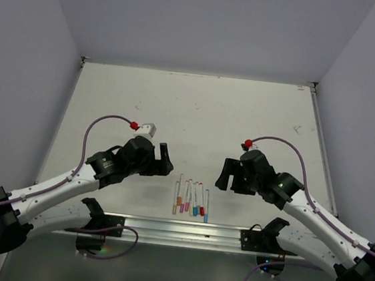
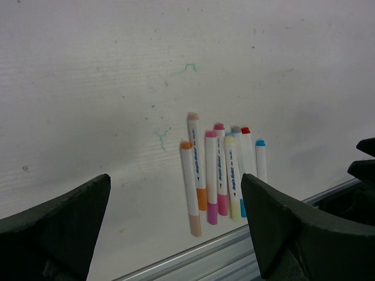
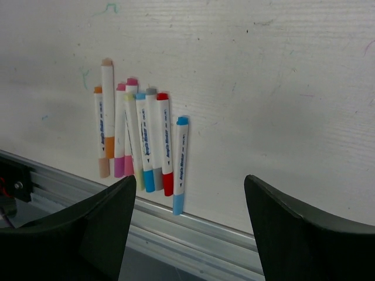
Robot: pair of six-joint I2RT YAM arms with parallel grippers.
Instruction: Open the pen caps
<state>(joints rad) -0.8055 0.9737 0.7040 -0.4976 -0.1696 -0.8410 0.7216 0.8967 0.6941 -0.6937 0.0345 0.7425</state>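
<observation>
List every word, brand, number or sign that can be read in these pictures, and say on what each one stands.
No text can be read with certainty.
pens: blue print runs along each white barrel, too blurred to read.
table: faint green scribbles, marks only, no letters or numbers.

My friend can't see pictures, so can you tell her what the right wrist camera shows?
A bunch of white pens with colourful ends lies side by side on a white table, beside a metal rail. The dark right end effector stands open in front, holding nothing.
</observation>
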